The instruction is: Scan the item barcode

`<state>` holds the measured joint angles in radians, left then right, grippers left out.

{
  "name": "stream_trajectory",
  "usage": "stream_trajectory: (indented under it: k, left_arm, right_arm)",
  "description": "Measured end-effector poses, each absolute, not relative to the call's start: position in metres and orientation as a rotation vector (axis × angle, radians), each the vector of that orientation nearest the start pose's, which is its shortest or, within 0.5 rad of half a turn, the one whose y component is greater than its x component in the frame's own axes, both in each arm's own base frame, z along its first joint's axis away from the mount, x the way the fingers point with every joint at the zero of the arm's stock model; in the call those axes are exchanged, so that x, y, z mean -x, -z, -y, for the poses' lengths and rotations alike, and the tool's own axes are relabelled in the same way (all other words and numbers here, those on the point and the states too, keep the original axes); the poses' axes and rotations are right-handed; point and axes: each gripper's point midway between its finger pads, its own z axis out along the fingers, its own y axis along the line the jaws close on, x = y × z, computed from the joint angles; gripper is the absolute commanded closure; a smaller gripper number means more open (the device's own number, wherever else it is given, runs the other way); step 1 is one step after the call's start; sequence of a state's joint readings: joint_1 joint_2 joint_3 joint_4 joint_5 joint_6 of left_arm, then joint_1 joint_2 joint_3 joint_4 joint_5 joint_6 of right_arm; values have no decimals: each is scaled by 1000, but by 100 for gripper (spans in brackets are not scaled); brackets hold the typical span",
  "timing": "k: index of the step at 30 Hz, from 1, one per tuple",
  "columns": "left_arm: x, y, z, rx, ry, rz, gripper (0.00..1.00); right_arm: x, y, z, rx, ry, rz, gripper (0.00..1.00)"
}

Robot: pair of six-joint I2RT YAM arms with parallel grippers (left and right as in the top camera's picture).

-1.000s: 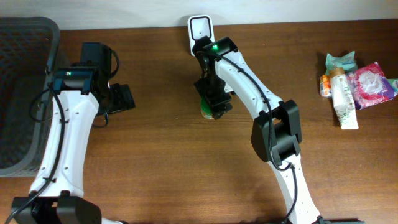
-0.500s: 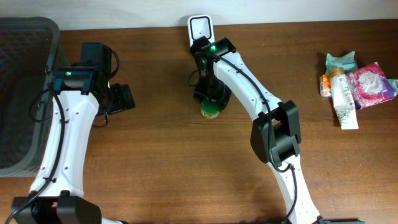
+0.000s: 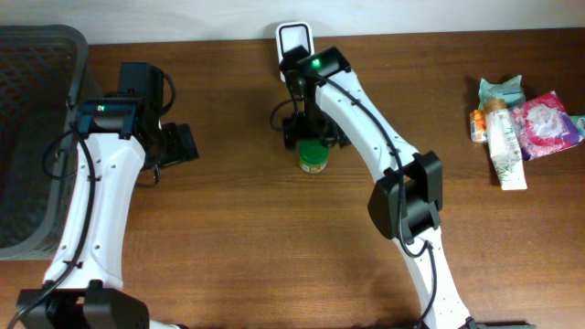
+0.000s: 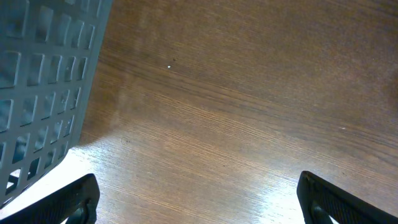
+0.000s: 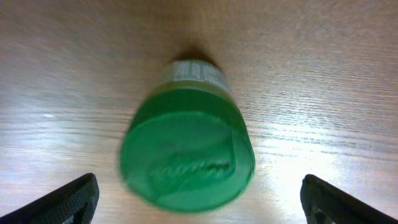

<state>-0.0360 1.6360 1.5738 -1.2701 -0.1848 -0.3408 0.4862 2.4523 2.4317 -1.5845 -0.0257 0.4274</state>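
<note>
Our right end effector (image 3: 311,128) had just released the green-capped jar (image 3: 313,157), its jaws wide and empty above it, leaving the jar upright on the table (image 3: 228,247) near the scanner (image 3: 293,41). We judged the scan pass finished or due a regrasp; our left end effector (image 4: 199,202) hung open, empty.

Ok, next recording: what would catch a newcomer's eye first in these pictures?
The green-lidded jar fills the right wrist view, standing upright on the wooden table between the open fingers of the right tool, which touch nothing. Just behind it, at the table's back edge, stands a white scanner. A dark plastic basket sits far left and a pile of colourful packets far right.
</note>
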Motion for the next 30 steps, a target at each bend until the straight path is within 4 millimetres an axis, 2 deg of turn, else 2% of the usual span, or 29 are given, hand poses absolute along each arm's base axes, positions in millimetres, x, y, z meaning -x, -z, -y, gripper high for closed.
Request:
stream_trajectory:
  k: [4,10,13,17,23,27,30]
  left_arm:
    - [-344,-185,-19,467,-197,-2829,1]
    - [-344,-185,-19,467,-197,-2829,1]
    - [-344,-185,-19,467,-197,-2829,1]
    - [-344,-185,-19,467,-197,-2829,1]
    - [-344,-185,-19,467,-197,-2829,1]
    - [-344,-185,-19,467,-197,-2829,1]
    - [-344,-186,-19,467,-197,-2829,1]
  right_arm:
    - [-412,-117,-228,-13,-101,-3134,1]
    - [-417,-117,-231,-22,-121,-3117,1]
    - [-414,-111,-229,-52,-100,-3133,1]
    - [-410,-95,-227,-342,-66,-3152,1]
    - [-407,-76,-218,-674,29,-3113,1]
    - [-410,-54,-216,-742,48,-3090,2]
    - [-410,-51,-216,-748,53,-3090,12]
